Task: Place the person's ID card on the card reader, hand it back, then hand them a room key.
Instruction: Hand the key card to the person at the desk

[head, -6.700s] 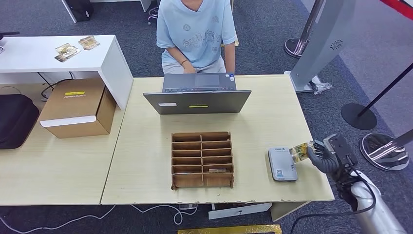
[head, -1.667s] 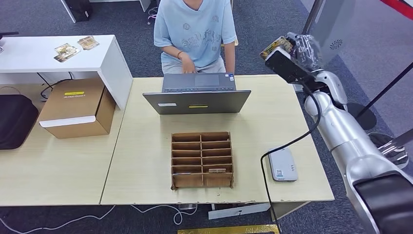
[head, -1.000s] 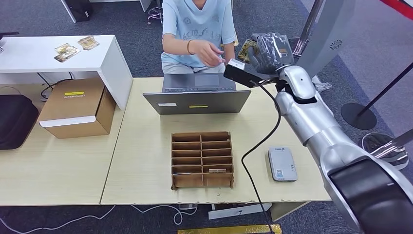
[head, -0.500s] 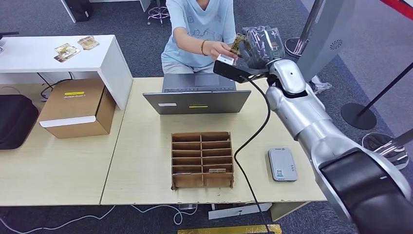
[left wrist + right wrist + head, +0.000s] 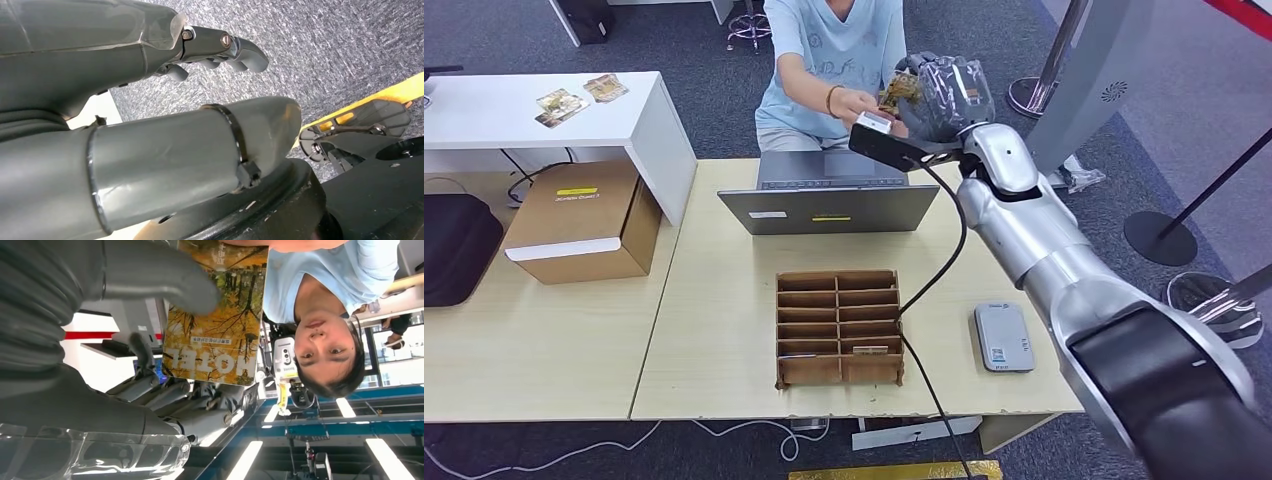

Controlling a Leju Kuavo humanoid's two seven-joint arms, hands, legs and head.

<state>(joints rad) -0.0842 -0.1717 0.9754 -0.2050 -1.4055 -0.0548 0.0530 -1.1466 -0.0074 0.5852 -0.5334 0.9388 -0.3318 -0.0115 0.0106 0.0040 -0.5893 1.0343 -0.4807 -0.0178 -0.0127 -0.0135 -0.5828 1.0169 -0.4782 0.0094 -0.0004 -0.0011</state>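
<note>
Card's up at the handover, held out over the laptop (image 5: 829, 193) toward the person (image 5: 836, 40)!

Your right robot hand (image 5: 941, 88) pinches the ID card (image 5: 217, 315) by one end, thumb pressed on its face, while the person's hand (image 5: 856, 101) reaches its far edge. Judge it thin, light, stiff and slick: keep the grip near the edge, free end clear for them. Your left robot hand (image 5: 220, 47) hangs with fingers open, holding nothing. The card reader (image 5: 1003, 337) waits on the tabletop (image 5: 714, 310).

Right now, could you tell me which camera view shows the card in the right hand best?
The right wrist view: the card is close up, its autumn picture and HOTEL lettering legible, under the right hand's thumb. In the head view it is small, between that hand and the person's hand.
</note>
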